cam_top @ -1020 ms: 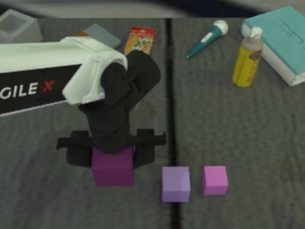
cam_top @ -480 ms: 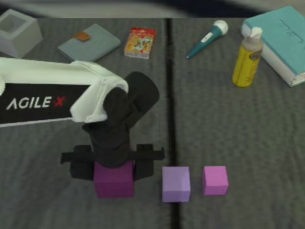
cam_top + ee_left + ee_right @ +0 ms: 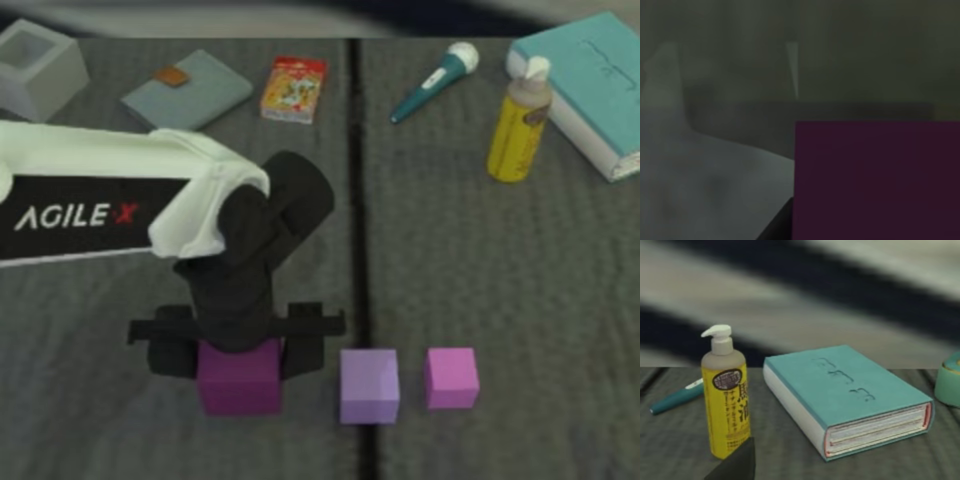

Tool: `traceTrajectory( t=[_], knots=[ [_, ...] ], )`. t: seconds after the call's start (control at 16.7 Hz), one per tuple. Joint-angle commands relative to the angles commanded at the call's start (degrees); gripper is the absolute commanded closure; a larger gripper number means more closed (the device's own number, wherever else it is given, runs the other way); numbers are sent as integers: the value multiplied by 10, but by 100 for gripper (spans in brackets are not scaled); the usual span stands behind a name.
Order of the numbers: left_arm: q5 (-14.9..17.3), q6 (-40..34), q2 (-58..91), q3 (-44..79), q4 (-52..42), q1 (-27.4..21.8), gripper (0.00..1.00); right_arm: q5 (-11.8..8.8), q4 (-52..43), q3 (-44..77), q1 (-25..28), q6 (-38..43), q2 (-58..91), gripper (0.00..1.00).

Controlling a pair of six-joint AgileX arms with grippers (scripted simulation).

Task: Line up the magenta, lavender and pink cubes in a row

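The left gripper (image 3: 238,345) is standing directly over the magenta (image 3: 239,378), its fingers clenching the cube's two sides, since this block is the one being set at the row's end. The cube is sitting near the table's six o'clock edge, a little left of the centre seam. At its three o'clock, the lavender (image 3: 369,385) is lying just beside it, with the pink cube (image 3: 451,377) beyond, also toward three o'clock; a narrow gap is separating each pair. The three are looking aligned, so letting go is probably what remains. The right arm is parked out of the top view.
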Motion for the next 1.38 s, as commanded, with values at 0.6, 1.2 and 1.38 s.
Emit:
traceTrajectory(
  t=[0.6,1.2,1.38],
  knots=[
    [0,0,0,0,0,0,0,0,0,0,0,0,0,0],
    [0,-5,-29,61,-96,6,0,0,0,0,0,0,0,0],
    [0,-4,-51,96,-149,9,0,0,0,0,0,0,0,0]
  ],
)
